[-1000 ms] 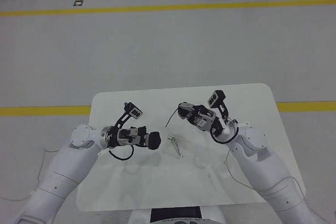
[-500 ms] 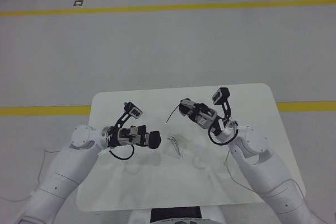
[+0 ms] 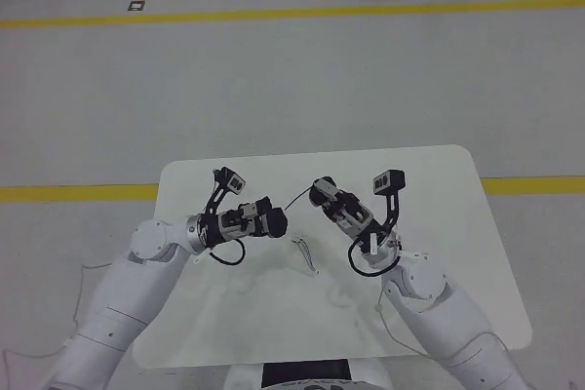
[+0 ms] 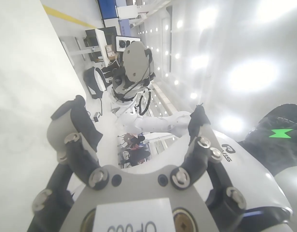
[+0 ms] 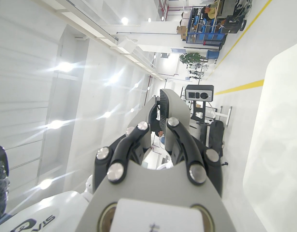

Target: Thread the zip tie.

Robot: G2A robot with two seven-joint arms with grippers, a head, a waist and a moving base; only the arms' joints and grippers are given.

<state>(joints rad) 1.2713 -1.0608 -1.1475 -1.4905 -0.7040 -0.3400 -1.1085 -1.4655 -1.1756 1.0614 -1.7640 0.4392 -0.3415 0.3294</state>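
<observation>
The right gripper [image 3: 318, 190] sits just right of centre in the top view, over the white table [image 3: 439, 180]. Its two fingers are pressed together on one end of a thin dark zip tie [image 3: 296, 201]. The zip tie sticks out from the fingertips as a fine, slightly bowed strand. It slants down and to the left in the frame, with its free tip pointing towards the left gripper [image 3: 277, 222]. In the right wrist view the same gripper [image 5: 161, 97] shows its grey fingers closed side by side, with a ribbed black pad [image 5: 163, 112] on one inner face. The tie itself is too thin to pick out there.

The left gripper hovers left of centre in the top view, turned to face the right one. It is close to the tie's free tip, but I cannot tell whether the two touch. In its own wrist view the left gripper [image 4: 137, 105] has its two black-tipped fingers [image 4: 74, 121] spread wide. The right gripper shows farther off through the gap, in the upper middle of that frame.

Below both grippers in the top view, near the table's centre, a small bunch of dark thin strips [image 3: 305, 255] lies flat on the surface, apart from either gripper. A yellow floor line [image 3: 68, 193] runs across the frame beyond the table.
</observation>
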